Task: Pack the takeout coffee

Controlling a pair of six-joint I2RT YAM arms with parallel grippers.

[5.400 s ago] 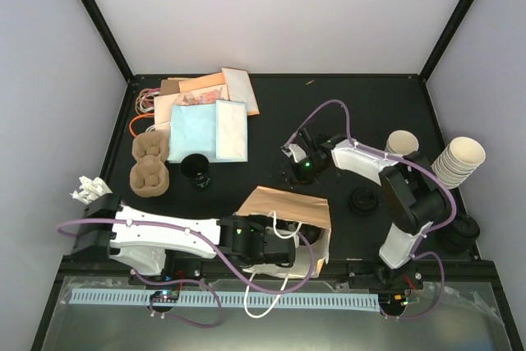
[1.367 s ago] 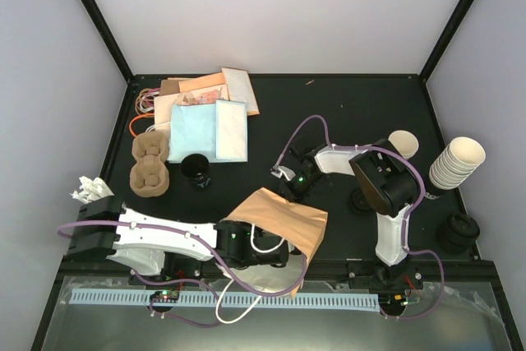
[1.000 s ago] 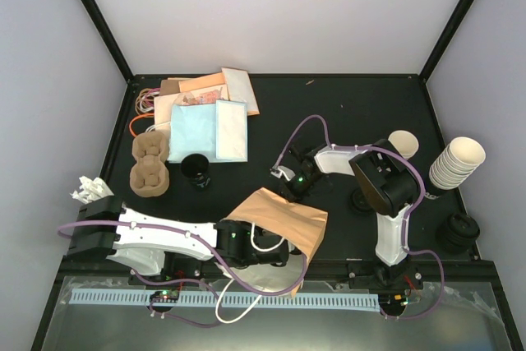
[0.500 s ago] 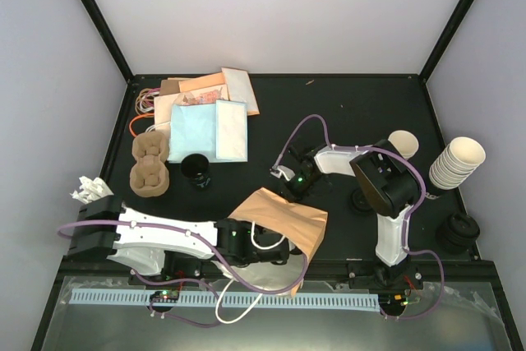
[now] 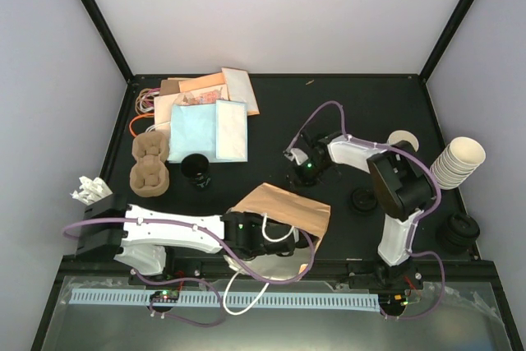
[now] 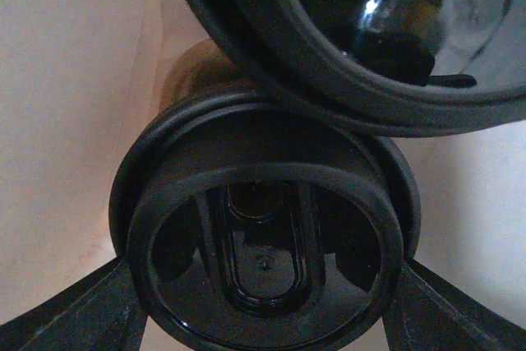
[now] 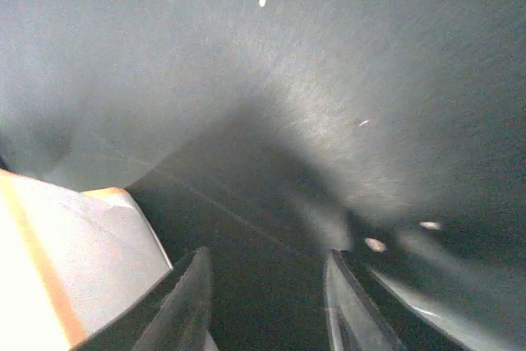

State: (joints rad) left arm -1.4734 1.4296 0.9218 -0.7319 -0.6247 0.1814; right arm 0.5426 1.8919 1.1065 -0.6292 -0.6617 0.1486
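Black table; left claw grips black-lidded takeout coffee in bag; right claw parted, empty.

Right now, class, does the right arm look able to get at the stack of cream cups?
Probably yes. The stack of cream cups sits uncovered on that arm's own side. The right gripper is empty, jaws apart, but would have to swing over from the middle.

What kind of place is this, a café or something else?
Probably a test booth staged as a coffee counter, not a real café: plain white walls boxing in a black table, with stacked paper cups, pulp cup carriers and a brown paper bag.
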